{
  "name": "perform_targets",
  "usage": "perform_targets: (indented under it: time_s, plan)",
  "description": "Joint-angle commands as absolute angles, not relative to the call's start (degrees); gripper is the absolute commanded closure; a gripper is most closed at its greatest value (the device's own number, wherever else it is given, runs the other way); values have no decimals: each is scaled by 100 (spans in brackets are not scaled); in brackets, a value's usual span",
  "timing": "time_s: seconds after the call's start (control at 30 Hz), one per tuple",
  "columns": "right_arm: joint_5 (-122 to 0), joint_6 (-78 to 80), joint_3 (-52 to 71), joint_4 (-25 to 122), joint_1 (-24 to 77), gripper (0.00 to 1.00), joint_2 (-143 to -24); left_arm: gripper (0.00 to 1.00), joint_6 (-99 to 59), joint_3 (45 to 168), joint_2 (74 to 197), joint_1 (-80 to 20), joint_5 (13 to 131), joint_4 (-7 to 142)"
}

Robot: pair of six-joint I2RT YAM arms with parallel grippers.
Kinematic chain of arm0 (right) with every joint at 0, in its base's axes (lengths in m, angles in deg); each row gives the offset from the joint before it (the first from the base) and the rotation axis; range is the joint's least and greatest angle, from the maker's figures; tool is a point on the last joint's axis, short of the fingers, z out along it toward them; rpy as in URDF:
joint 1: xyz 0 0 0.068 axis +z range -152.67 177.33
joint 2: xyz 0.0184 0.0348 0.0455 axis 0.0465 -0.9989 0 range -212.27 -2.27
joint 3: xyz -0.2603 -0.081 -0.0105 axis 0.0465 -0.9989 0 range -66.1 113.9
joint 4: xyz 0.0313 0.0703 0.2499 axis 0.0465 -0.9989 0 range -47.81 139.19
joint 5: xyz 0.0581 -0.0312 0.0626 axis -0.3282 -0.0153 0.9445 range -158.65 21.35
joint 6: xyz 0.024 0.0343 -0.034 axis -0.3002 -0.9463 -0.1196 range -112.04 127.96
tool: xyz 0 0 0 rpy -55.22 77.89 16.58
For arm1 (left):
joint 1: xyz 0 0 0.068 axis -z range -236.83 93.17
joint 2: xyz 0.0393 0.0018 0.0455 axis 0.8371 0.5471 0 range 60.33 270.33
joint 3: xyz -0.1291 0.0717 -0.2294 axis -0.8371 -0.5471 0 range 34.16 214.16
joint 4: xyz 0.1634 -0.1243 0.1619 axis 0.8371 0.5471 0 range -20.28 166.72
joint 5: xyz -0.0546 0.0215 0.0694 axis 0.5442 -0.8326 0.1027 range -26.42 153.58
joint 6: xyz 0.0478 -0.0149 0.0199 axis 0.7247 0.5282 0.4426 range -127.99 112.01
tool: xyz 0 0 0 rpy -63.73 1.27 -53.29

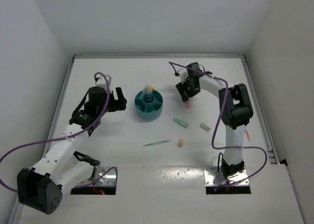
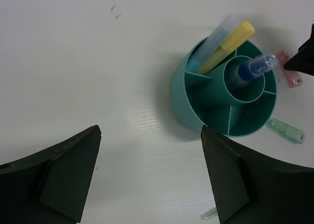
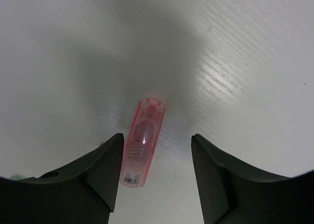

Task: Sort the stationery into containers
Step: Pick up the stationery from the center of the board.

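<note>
— Two tools: how do they stand?
— The left tool (image 2: 151, 130) gapes wide with nothing between its fingers, at nine o'clock of the teal round plastic organiser (image 1: 147, 115). The right tool (image 3: 157, 136) is at a middling width, astride the translucent pink stubby stick (image 3: 142, 145), which lies flat on the white surface (image 1: 122, 150). There is a gap at one finger, so no grip.
— Where is that stick from the organiser?
— At three o'clock, near but apart.
— What's inside?
— A yellow stick (image 2: 235, 37) and a pale-blue clear one (image 2: 218, 35) lean in an outer compartment at twelve o'clock. A blue-capped tube (image 2: 255, 67) stands in the central well.
— Loose items?
— At four to five o'clock: a mint-green stick (image 1: 181, 122), a beige stick (image 1: 205, 126), a tiny tan block (image 1: 180, 143) and a thin green pen (image 1: 157, 143), each apart.
</note>
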State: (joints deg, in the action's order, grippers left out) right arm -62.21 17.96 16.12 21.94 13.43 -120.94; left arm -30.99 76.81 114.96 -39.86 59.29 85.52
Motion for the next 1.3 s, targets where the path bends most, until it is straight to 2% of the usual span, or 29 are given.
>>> perform_targets:
  time_s: [0.0,0.2,0.3,0.33,0.43,0.5,0.6,0.7,0.77,0.87,0.97,1.07,1.27]
  plan:
    - [-6408,1684,1739,2353,1438,42,-12241,11,-3040,7687,11421,-4048,6059,8361]
    - [-6408,1684,1801,2229,1491,45,-12496,11,-3040,7687,11421,-4048,6059,8361]
    - [-6408,1684,1854,2107,1491,60,-12558,11,-3040,7687,11421,-4048,6112,8361]
    - [-6408,1684,1854,2054,1491,72,-12558,11,-3040,7687,11421,-4048,6112,8361]
    - [-6346,1684,1854,1993,1491,84,-12558,11,-3040,7687,11421,-4048,6112,8361]
    - [-6224,1684,1924,1939,1439,88,-12558,11,-3040,7687,11421,-4048,6112,8361]
    - [-5610,1806,2187,1588,1377,100,-12506,11,-3040,7687,11421,-4048,6112,8361]
    - [-4679,2096,2268,1561,1377,100,-11929,11,-2988,7687,11421,-4048,6112,8361]
    - [-4195,2272,2110,2043,1377,100,-11453,11,-2987,7687,11421,-4048,6182,8361]
    - [-2469,2658,1243,3094,1377,100,-10425,11,-2987,7635,11421,-4048,6235,8308]
    - [-1490,2686,538,4344,1429,100,-9721,11,-2987,7635,11421,-4048,6288,8308]
    - [-979,1994,290,5723,1491,100,-9875,11,-2987,7635,11474,-4048,6288,8308]
    - [-554,-52,1405,6279,1596,100,-11186,11,-2935,7635,11474,-4048,6288,8256]
